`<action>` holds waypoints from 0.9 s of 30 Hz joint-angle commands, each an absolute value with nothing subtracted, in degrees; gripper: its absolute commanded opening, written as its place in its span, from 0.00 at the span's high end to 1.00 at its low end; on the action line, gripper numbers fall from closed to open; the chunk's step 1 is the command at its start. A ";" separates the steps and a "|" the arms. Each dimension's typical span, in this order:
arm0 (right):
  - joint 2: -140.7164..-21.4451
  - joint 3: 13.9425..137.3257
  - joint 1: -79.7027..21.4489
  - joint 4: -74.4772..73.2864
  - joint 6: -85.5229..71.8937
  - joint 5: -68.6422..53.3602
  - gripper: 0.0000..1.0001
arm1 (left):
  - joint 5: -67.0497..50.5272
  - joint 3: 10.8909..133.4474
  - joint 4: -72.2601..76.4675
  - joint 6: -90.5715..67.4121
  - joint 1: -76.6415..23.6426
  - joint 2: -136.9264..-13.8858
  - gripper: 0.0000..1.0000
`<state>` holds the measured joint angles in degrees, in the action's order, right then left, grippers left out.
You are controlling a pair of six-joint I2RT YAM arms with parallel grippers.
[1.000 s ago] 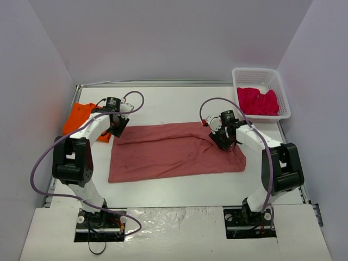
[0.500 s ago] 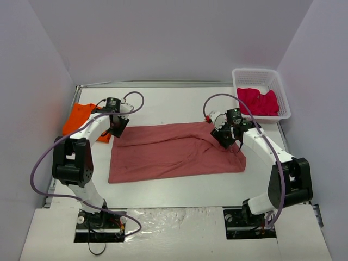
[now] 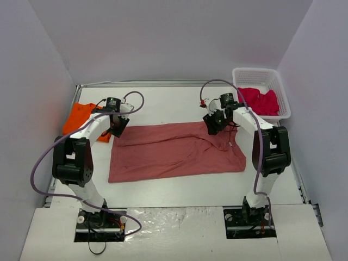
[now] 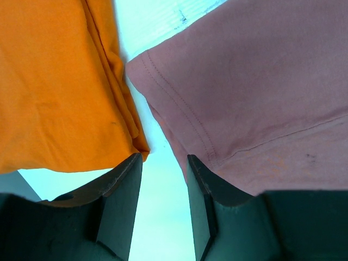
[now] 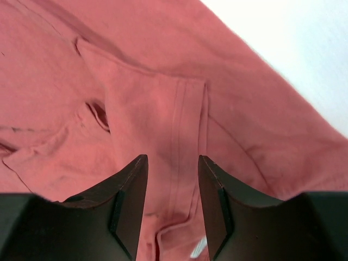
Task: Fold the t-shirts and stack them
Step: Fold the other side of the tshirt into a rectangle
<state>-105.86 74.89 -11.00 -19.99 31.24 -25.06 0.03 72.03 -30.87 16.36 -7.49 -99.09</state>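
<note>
Right gripper (image 3: 214, 124) has swung from the shirt's right half to its far edge over the last second; the left arm is unchanged.
- Table (image 3: 163, 103): white, smooth, with bare strips beyond and before the cloth.
- Brick-red t-shirt (image 3: 174, 152): soft knit, spread flat mid-table, roughly oblong, creased, double-stitched hems.
- Basket (image 3: 255, 70): white plastic lattice in the far right corner, holding the crumpled crimson-pink t-shirt (image 3: 258, 101).
- Orange t-shirt (image 3: 79, 117): rumpled, at the far left edge, just beside the red hem.
- Right fingers (image 5: 130, 201): parted above red cloth, gripping nothing.
- Left gripper (image 4: 163, 160): parted over the bare gap between the orange and red hems, empty.
</note>
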 commanded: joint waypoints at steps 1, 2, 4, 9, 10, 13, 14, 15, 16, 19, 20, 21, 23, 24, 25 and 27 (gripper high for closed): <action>-107.04 79.10 -10.63 -23.38 30.67 -29.79 0.62 | 0.70 71.46 -30.41 15.73 -7.30 -97.12 0.63; -107.92 79.54 -10.63 -23.64 30.67 -30.23 0.62 | 0.70 71.37 -30.41 15.73 -7.21 -97.21 0.63; -108.72 80.33 -10.55 -23.82 30.94 -30.58 0.62 | 0.88 71.45 -30.32 15.82 -7.21 -97.47 0.63; -111.71 82.18 -10.46 -25.40 31.38 -31.38 0.62 | 1.49 71.54 -30.41 15.99 -7.21 -98.00 0.63; -112.06 82.18 -10.46 -25.40 31.64 -31.38 0.62 | 1.49 71.54 -30.41 15.91 -7.21 -98.00 0.63; -113.20 82.35 -10.46 -25.49 31.82 -31.03 0.62 | 1.58 71.37 -30.15 16.00 -7.21 -98.09 0.63; -113.64 82.44 -10.37 -25.49 31.90 -30.85 0.62 | 1.58 71.37 -30.23 16.00 -7.21 -98.09 0.63; -113.90 82.53 -10.37 -25.40 31.90 -30.76 0.62 | 1.58 71.37 -29.97 16.00 -7.21 -98.09 0.63; -114.08 82.70 -10.37 -25.40 31.90 -30.50 0.62 | 1.58 71.37 -29.97 16.00 -7.21 -98.17 0.63; -115.31 83.58 -10.28 -25.40 32.08 -29.80 0.62 | 1.49 71.37 -29.88 16.08 -7.21 -98.35 0.63; -115.92 83.84 -10.37 -25.40 32.08 -29.71 0.62 | 1.41 71.37 -29.80 16.08 -7.29 -98.44 0.63; -116.10 84.28 -10.28 -25.40 32.17 -29.62 0.62 | 1.32 71.37 -29.71 16.08 -7.21 -98.52 0.63; -116.63 84.64 -10.20 -25.40 32.17 -29.71 0.62 | 1.23 71.19 -29.71 16.17 -7.21 -98.61 0.63; -116.80 84.99 -10.11 -25.40 32.17 -29.62 0.62 | 1.23 71.19 -29.62 16.08 -7.21 -98.61 0.63; -116.98 85.16 -10.11 -25.31 32.17 -29.62 0.62 | 1.23 71.10 -29.62 16.17 -7.21 -98.70 0.63; -117.07 85.51 -10.02 -25.40 32.08 -29.62 0.62 | 1.14 70.93 -29.44 16.08 -7.21 -98.70 0.63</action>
<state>-116.77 83.22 -10.63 -23.51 31.55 -29.45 0.47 70.67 -29.71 16.38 -7.44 -99.11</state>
